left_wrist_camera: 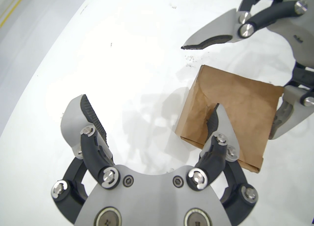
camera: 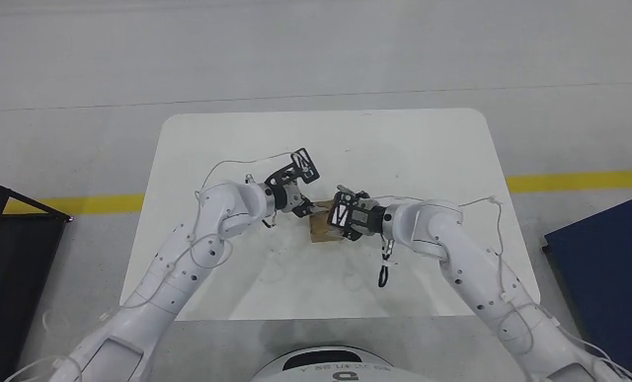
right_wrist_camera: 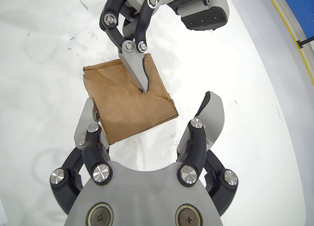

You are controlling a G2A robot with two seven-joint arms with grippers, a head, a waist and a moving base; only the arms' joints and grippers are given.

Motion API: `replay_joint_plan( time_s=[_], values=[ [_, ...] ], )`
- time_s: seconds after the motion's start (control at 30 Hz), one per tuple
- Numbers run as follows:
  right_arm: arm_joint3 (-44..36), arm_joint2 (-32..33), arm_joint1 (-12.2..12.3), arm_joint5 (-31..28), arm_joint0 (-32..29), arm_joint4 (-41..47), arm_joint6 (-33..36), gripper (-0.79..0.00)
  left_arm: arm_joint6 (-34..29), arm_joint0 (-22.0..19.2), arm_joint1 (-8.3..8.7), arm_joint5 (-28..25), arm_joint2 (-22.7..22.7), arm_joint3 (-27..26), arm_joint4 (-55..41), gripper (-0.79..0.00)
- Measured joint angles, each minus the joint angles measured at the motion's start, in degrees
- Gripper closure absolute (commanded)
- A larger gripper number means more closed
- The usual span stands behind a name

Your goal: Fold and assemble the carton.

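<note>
A creased brown carton [camera: 321, 228] [left_wrist_camera: 242, 99] [right_wrist_camera: 117, 106], raised into a box shape, stands on the white table [camera: 415, 155], between my two grippers. My left gripper [camera: 301, 190] [left_wrist_camera: 150, 100] [right_wrist_camera: 174, 59] is open; one of its fingertips [left_wrist_camera: 218, 114] [right_wrist_camera: 141, 77] presses down on the carton's top face, and the other hangs over bare table. My right gripper [camera: 343, 216] [right_wrist_camera: 148, 97] [left_wrist_camera: 229, 91] is open too and straddles the carton's opposite side. One of its fingers [right_wrist_camera: 84, 119] sits against the carton's edge, the other stands apart from it.
The table has free room on all sides of the carton. A black strap [camera: 381, 273] dangles from the right arm. Off the table, a black frame [camera: 25, 244] stands to the left and a blue mat [camera: 597, 254] lies to the right.
</note>
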Motion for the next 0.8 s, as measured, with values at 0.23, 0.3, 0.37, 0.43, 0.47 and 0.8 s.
replay_joint_plan(
  time_s=[0.23, 0.3, 0.37, 0.43, 0.47, 0.8],
  values=[
    [0.54, 1.62, 0.6, -2.32, -0.45, -1.25, -1.24, -0.6, 0.64, -0.37, 0.03, -0.37, -0.27, 0.62, -0.43, -0.785],
    [0.33, 1.91, 0.8, -2.85, -0.57, -2.61, -0.61, -0.591, 0.95, -0.4, 0.07, -0.36, -0.51, 0.67, -0.6, -0.785],
    [-0.1, 2.13, 0.97, -3.12, -0.86, -3.67, -0.2, -0.551, 1.11, -0.4, 0.12, -0.38, -0.75, 0.63, -0.73, -0.785],
    [-0.72, 2.75, 1.18, -3.24, -1.44, -4.16, -0.72, -0.499, 1.44, -0.35, 0.21, -0.37, -1.18, 0.36, -0.85, -0.785],
    [-1.03, 3.18, 1.29, -3.5, -1.81, -3.95, -1.54, -0.489, 1.68, -0.29, 0.26, -0.37, -1.42, 0.16, -0.97, -0.785],
    [-5.02, 10.76, 3.46, -15.53, -7.32, -1.56, -15.39, -0.785, 6.42, 4.0, 2.34, -4.55, -10.42, -3.43, -6.14, -0.785]
  ],
)
